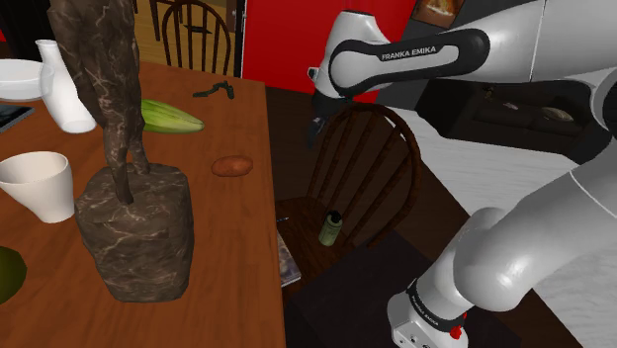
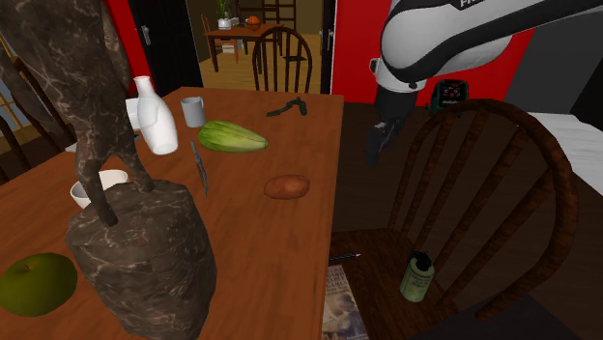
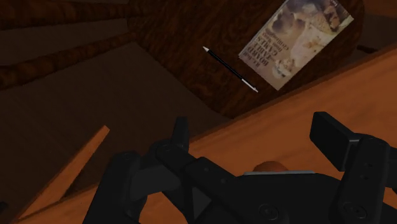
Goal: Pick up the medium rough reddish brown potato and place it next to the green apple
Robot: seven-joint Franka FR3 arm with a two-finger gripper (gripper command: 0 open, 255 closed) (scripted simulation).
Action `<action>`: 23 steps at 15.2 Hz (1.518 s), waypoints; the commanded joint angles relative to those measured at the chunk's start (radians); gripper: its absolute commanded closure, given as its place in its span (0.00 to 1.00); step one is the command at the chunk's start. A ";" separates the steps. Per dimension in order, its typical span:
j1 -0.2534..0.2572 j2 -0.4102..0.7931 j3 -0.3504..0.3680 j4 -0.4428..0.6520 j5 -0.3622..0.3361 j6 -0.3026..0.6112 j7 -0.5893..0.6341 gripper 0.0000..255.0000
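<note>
Potato (image 1: 231, 165) sits on the bench (image 1: 232, 247) near the edge at the shoulder view's right, long axis roughly left-right there. Tool (image 1: 315, 134) hangs released and empty off the bench, above the chair (image 1: 368, 163) (so potato lies to that view's left of it, and lower).

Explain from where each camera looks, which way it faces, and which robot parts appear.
Shoulder view: beside the robot's base, looking down over the table and chair; the white arm crosses it.
Second exterior view: at the table's apple end, looking along it; the gripper hangs beside the table.
Wrist view: on the hand, looking down at a magazine on the chair, past its open fingers.
The first two share the potato and the bottle.
</note>
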 commanded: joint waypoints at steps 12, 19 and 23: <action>0.091 0.399 0.071 0.282 0.068 0.162 -0.303 0.00; 0.105 0.501 0.094 0.331 0.071 0.222 -0.354 0.00; 0.106 0.532 0.094 0.325 0.071 0.260 -0.354 0.00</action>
